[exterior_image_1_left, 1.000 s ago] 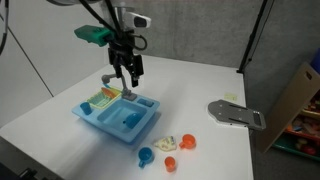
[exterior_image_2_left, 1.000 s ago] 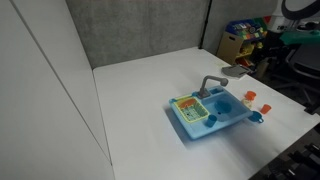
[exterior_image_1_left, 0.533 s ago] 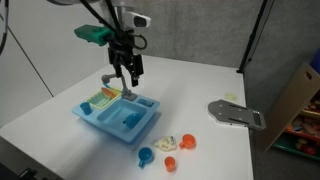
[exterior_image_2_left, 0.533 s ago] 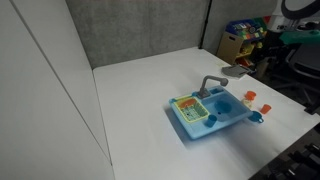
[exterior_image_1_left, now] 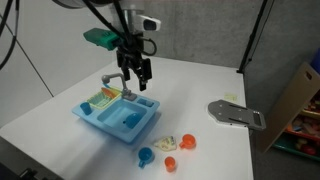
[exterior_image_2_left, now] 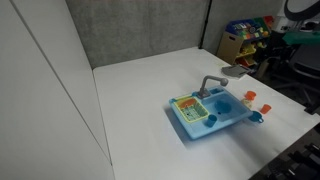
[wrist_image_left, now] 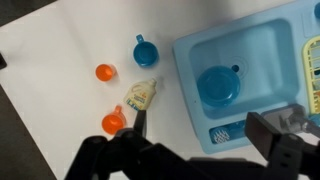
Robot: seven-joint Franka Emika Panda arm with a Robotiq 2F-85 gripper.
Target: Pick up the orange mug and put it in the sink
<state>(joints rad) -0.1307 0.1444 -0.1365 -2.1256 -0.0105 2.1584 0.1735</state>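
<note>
The orange mug stands on the white table beside the light blue sink. It also shows in the wrist view and in an exterior view. The sink has a grey faucet and a side compartment with green and yellow items; it shows too in the wrist view and in an exterior view. My gripper hangs open and empty above the sink's far edge, well away from the mug. In the wrist view its fingers frame the sink's near edge.
A blue mug, a paler orange piece and a small toy bottle lie near the orange mug. A blue round item sits in the sink basin. A grey flat object lies toward the table's edge.
My gripper has shifted a little sideways above the sink toward the mug side. The objects on the table have not moved.
</note>
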